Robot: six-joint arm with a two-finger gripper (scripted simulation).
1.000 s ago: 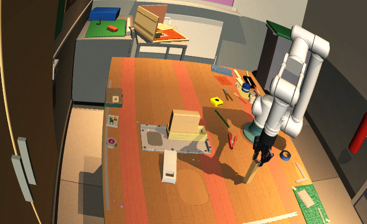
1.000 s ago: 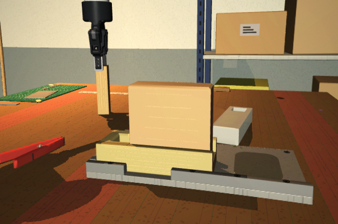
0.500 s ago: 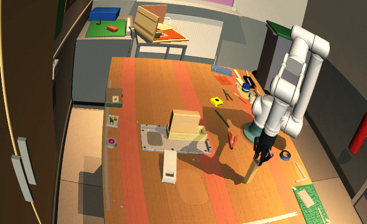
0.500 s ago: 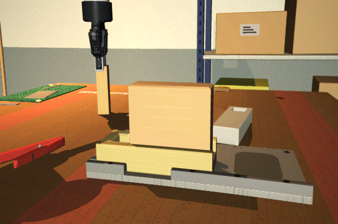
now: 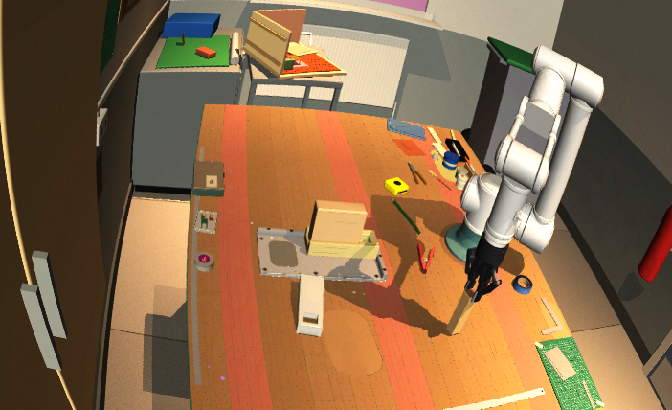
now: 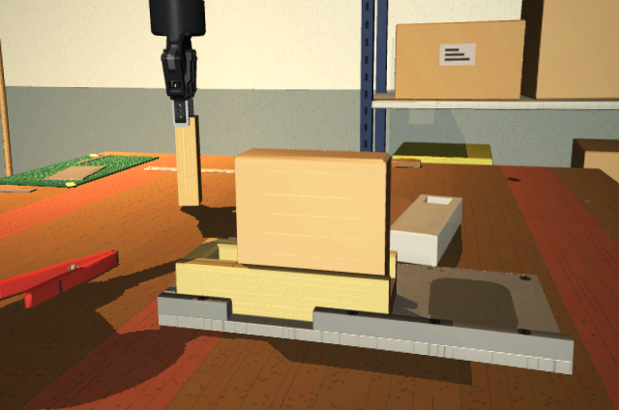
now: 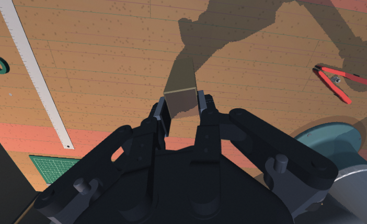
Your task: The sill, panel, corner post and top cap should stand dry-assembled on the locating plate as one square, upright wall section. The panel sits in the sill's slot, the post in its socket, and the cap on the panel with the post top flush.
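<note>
In the middle of the workbench the grey locating plate [image 5: 323, 254] carries the pale yellow sill [image 5: 343, 248], and the tan panel [image 6: 312, 210] stands upright in the sill's slot. The sill's square socket [image 6: 218, 249] is empty. The white top cap [image 5: 310, 305] lies flat on the bench just off the plate's near edge. Off to the right, near the robot base, the wooden corner post [image 5: 461, 313] hangs upright just above the bench with my gripper [image 5: 481, 290] closed on its top end [image 7: 181, 101]. The post's foot is slightly off the table surface.
A roll of blue tape [image 5: 522, 284] lies right of the post, and red pliers [image 5: 425, 257] lie between the post and the plate. A steel ruler [image 7: 35, 72] and a green cutting mat [image 5: 568, 366] sit toward the bench's corner. The robot base [image 5: 463, 239] stands close behind.
</note>
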